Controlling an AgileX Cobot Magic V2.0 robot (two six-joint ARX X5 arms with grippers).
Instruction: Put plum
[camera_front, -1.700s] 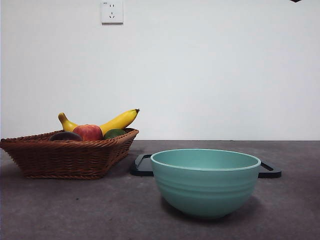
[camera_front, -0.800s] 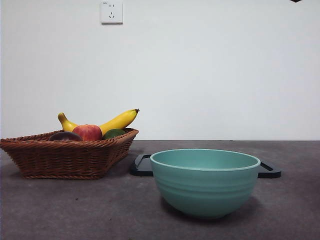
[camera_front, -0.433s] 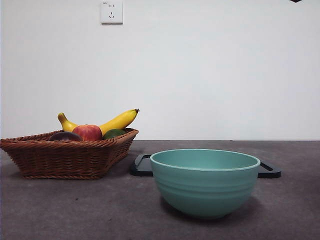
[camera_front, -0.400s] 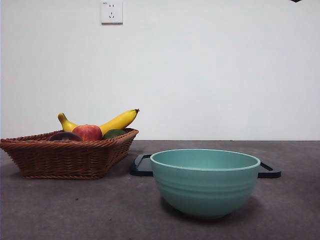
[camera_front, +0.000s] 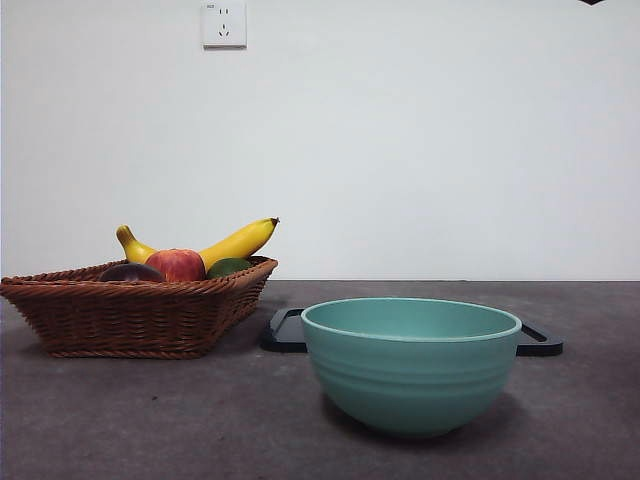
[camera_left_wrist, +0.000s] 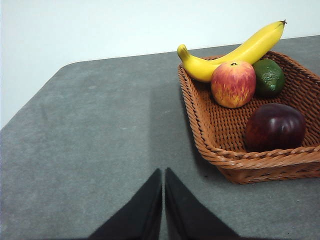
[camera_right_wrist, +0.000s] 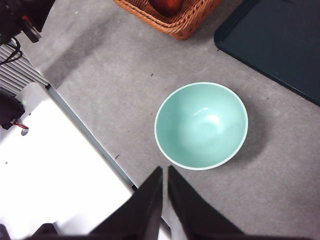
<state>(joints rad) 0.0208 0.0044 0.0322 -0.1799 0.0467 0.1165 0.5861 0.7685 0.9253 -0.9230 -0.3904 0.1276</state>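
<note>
Grey tabletop (camera_front: 150, 420): plum (camera_left_wrist: 275, 127) basketed; left fingers (camera_left_wrist: 163, 176) together, right fingers (camera_right_wrist: 164, 172) too. Spread left, descend vertically, clasp plum's widest girth.

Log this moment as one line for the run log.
plum: in wicker basket, untouched | bowl: empty | left gripper: shut, beside basket | right gripper: shut, off to bowl's front right
</note>
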